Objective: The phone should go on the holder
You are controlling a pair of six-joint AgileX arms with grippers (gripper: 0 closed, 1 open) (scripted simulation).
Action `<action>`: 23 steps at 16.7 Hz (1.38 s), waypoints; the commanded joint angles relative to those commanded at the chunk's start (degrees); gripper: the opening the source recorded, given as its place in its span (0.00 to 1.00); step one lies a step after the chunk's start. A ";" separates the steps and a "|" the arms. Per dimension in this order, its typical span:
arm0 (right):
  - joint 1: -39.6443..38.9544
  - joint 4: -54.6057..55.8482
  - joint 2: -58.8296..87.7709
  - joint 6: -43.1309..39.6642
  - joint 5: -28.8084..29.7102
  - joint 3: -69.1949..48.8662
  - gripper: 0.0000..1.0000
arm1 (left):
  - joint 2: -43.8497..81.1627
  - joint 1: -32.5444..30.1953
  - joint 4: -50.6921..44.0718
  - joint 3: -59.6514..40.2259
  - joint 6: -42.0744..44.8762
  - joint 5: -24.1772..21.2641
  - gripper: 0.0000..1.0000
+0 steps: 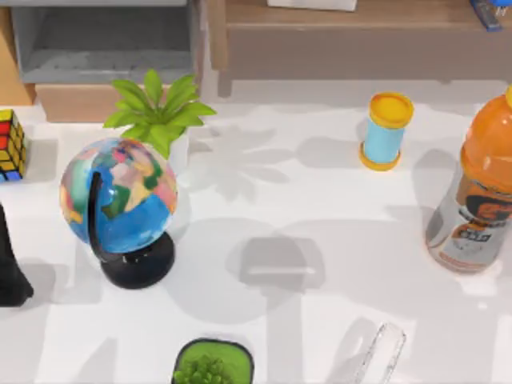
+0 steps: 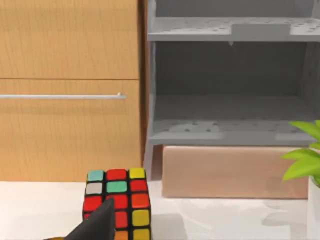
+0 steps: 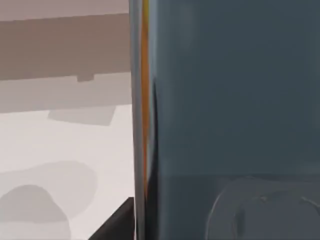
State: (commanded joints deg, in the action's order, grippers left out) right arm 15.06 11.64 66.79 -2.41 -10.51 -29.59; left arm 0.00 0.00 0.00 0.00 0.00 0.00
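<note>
one arm mattered: the right gripper (image 3: 119, 224) had the phone (image 3: 225, 100) close against it near the table's (image 1: 336, 200) front edge; whether its jaws clamped the phone could not be told. it would best carry the phone level and set it squarely on the holder (image 1: 276, 270) at mid-table. the left gripper (image 1: 12, 272) sat parked at the left edge.

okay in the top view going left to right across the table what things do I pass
Rubik's cube → globe → small white-potted plant → blue spool with yellow ends → orange drink bottle.
</note>
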 joint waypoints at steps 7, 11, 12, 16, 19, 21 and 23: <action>-2.00 2.71 5.53 0.17 0.56 -1.54 0.00 | 0.00 0.00 0.00 0.00 0.00 0.00 1.00; -2.00 2.71 5.53 0.17 0.56 -1.54 0.23 | 0.00 0.00 0.00 0.00 0.00 0.00 1.00; -2.00 2.71 5.53 0.17 0.56 -1.54 0.30 | 0.00 0.00 0.00 0.00 0.00 0.00 1.00; -2.00 2.71 5.53 0.17 0.56 -1.54 0.60 | 0.00 0.00 0.00 0.00 0.00 0.00 1.00; -2.00 2.71 5.53 0.17 0.56 -1.54 0.83 | 0.00 0.00 0.00 0.00 0.00 0.00 1.00; -2.00 2.71 5.53 0.17 0.56 -1.54 0.98 | 0.00 0.00 0.00 0.00 0.00 0.00 1.00; -2.00 2.71 5.53 0.17 0.56 -1.54 1.00 | 0.00 0.00 0.00 0.00 0.00 0.00 1.00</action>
State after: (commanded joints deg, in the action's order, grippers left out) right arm 13.06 14.35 72.32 -2.24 -9.95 -31.13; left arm 0.00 0.00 0.00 0.00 0.00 0.00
